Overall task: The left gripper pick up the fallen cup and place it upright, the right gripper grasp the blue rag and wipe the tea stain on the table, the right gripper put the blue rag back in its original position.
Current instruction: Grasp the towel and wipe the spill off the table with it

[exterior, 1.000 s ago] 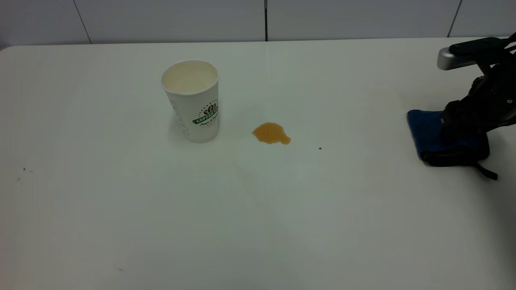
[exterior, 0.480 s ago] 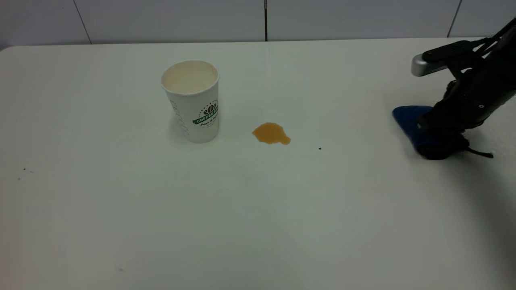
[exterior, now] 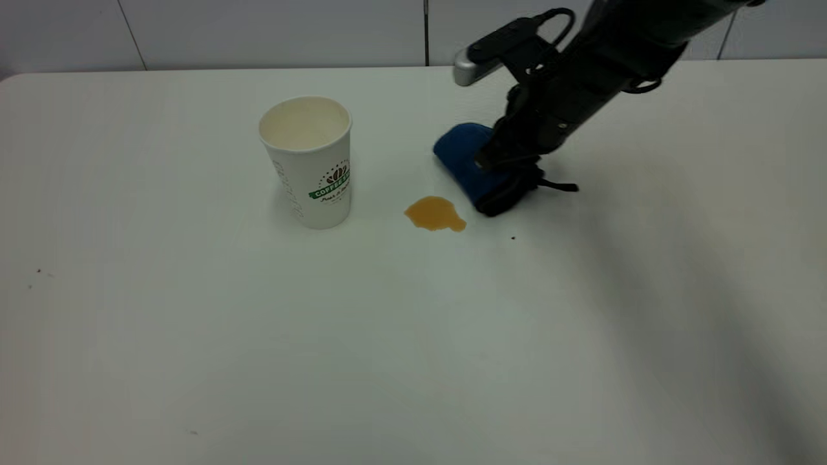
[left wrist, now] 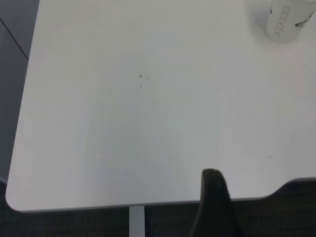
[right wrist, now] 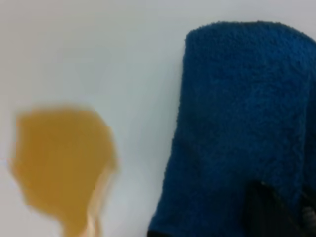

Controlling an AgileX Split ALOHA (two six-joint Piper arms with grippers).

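Cup (exterior: 310, 161) is upright on the desk (exterior: 194, 323), so that step looks done. Right gripper (exterior: 501, 169) has its jaws clamped on the blue rag (exterior: 466, 160), which touches or nearly touches the desk just beside the tea stain (exterior: 434, 214), on its far right side, not yet over it. Wiping looks about to start.

Risks: the rag is folded and pinched near one end, so a sweep could drag only its edge and smear the puddle rather than soak it up. A long sweep toward the cup could knock it over. A loose pinch could leave the rag behind mid-wipe.

Right wrist view shows the gap between rag (right wrist: 237, 123) and stain (right wrist: 61, 165) up close; exterior view gives cup spacing. Left wrist view shows only the cup's base (left wrist: 291, 22) and the desk edge; left gripper (left wrist: 215, 205) is parked off the near edge, jaw state: open.
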